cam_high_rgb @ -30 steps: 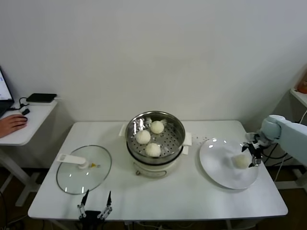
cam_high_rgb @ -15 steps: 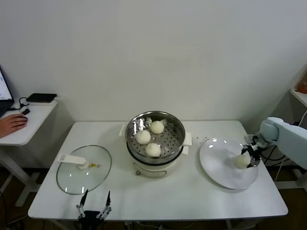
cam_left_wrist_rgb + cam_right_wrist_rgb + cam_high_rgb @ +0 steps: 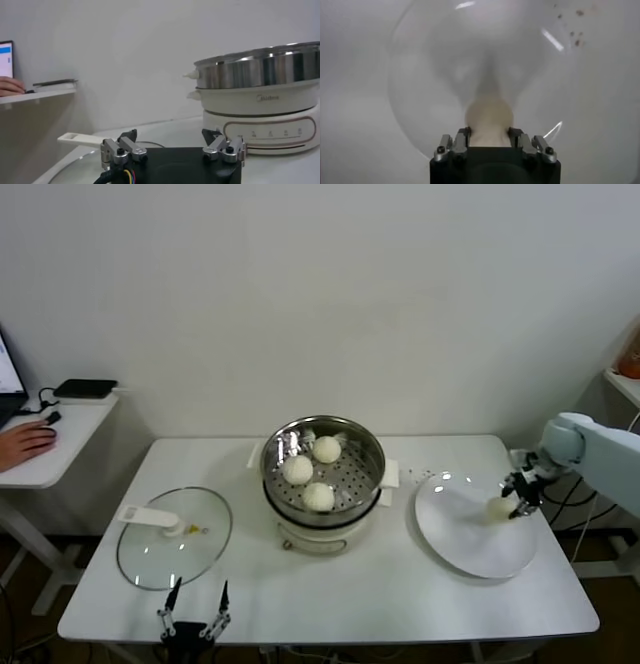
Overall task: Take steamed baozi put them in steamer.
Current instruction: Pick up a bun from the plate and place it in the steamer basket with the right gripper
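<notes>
Cream-white, smooth and round, the last baozi point(image 3: 499, 508) is gripped between the fingers of the right claw point(image 3: 510, 506) over the far right part of the plate point(image 3: 470, 544). In the right wrist view the bun point(image 3: 489, 118) is seen bulging slightly between the pads, so the dough is judged soft; a light grip seems called for. Whether it is clear of the plate or resting on it cannot be told.

Three more baozi point(image 3: 319, 496) are lying on the perforated tray inside the steamer point(image 3: 323, 484), apart from one another, with bare tray left on the right side. That gap is judged the likely spot for the fourth.

The lid point(image 3: 175, 536) is laid flat on the desk point(image 3: 400, 594) to the left, presumably so the pot is kept open for loading.

The left claw point(image 3: 197, 609) is parked at the near desk edge, fingers spread wide and empty.
</notes>
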Motion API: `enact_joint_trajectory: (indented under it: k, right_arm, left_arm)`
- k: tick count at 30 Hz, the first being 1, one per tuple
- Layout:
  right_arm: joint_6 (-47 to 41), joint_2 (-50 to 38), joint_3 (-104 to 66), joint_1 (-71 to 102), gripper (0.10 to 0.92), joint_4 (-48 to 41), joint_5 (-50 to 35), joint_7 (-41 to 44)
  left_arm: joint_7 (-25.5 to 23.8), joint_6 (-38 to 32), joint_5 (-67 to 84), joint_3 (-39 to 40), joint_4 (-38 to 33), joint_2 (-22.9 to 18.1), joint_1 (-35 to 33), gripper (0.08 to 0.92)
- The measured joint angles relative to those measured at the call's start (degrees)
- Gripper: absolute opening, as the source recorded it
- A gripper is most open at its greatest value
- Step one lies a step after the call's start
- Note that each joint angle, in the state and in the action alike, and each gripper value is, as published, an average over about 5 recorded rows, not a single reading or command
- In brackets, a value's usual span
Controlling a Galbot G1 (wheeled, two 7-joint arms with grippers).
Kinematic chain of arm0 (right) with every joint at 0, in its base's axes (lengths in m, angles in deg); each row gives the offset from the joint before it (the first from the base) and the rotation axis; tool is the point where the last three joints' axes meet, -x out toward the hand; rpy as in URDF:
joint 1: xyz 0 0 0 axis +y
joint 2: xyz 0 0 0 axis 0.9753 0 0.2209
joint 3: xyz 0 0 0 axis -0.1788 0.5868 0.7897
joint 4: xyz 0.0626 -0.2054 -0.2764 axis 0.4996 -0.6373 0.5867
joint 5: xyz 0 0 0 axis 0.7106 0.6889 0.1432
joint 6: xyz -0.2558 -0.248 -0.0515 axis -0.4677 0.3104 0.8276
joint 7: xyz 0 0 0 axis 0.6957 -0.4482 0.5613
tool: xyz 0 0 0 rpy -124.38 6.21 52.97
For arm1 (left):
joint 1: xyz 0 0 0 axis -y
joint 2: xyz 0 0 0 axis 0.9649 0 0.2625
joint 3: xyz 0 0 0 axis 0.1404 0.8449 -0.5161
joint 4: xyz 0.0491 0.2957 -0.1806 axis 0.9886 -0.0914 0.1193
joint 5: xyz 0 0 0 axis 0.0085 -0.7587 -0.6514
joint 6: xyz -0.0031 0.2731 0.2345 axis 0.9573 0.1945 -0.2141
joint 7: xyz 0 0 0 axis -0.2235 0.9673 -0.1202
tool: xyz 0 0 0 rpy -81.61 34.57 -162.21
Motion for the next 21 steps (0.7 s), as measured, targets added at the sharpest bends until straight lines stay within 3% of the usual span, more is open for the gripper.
enact_joint_trajectory:
  k: [14, 21]
  right_arm:
    - [-9.68, 9.23, 15.02, -26.21, 0.551, 12.90, -24.46, -0.97]
    - [-14.26, 15.53, 14.84, -29.69, 0.565, 15.18, -31.41, -2.92]
  left_arm:
    - [-0.27, 0.47, 0.07, 0.62, -0.63, 0.00, 0.71, 0.823]
    - [-0.40, 0.78, 0.05, 0.67, -1.03, 0.00, 0.84, 0.823]
